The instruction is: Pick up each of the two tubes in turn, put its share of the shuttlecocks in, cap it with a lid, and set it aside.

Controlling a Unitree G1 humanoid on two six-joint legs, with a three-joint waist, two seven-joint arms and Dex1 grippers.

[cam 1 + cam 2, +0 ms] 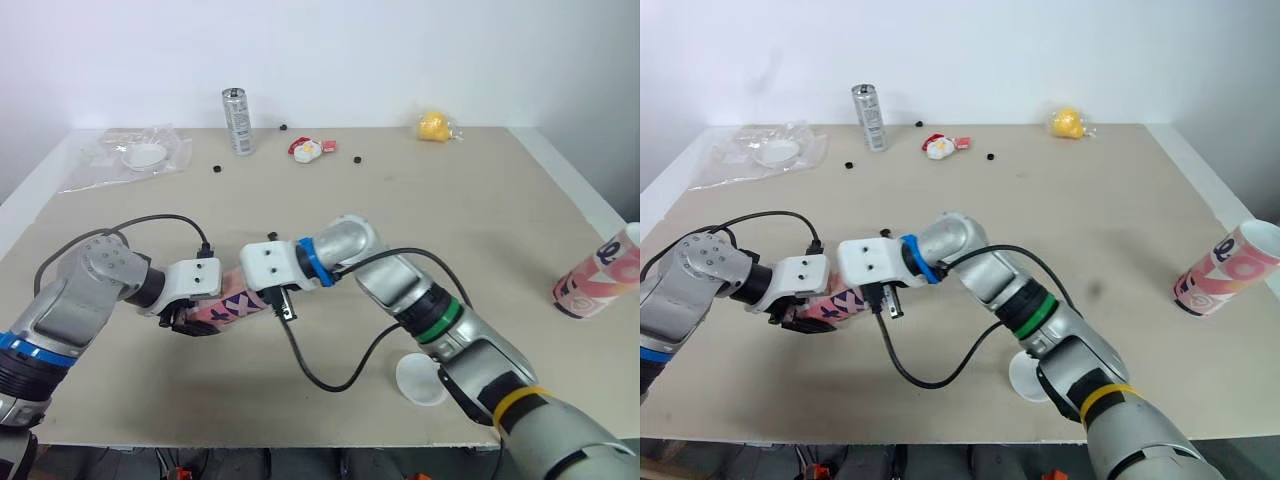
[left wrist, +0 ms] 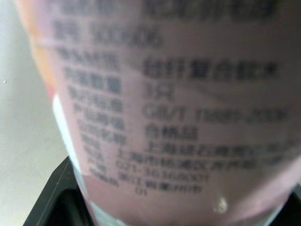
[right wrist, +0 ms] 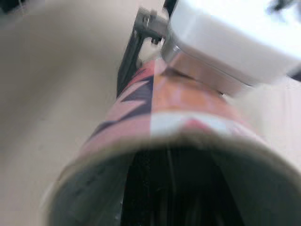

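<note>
A pink patterned tube (image 1: 232, 307) lies nearly level just above the table, with my left gripper (image 1: 190, 320) shut around its closed end. In the left wrist view the tube's printed label (image 2: 178, 117) sits between the black fingers (image 2: 51, 193). My right gripper (image 1: 262, 285) is at the tube's open end, facing my left one. The right wrist view looks straight into the tube's dark mouth (image 3: 183, 188); what is inside is too dark to make out. A second pink tube (image 1: 598, 276) stands upright at the table's right edge. One white lid (image 1: 420, 380) lies near the front edge.
A plastic bag with a white lid (image 1: 147, 154) lies at the back left. Along the far edge are a metal can (image 1: 237, 120), a red and white trinket (image 1: 305, 149), a yellow object (image 1: 434, 125) and small black bits. Black cables (image 1: 320, 375) hang from both wrists.
</note>
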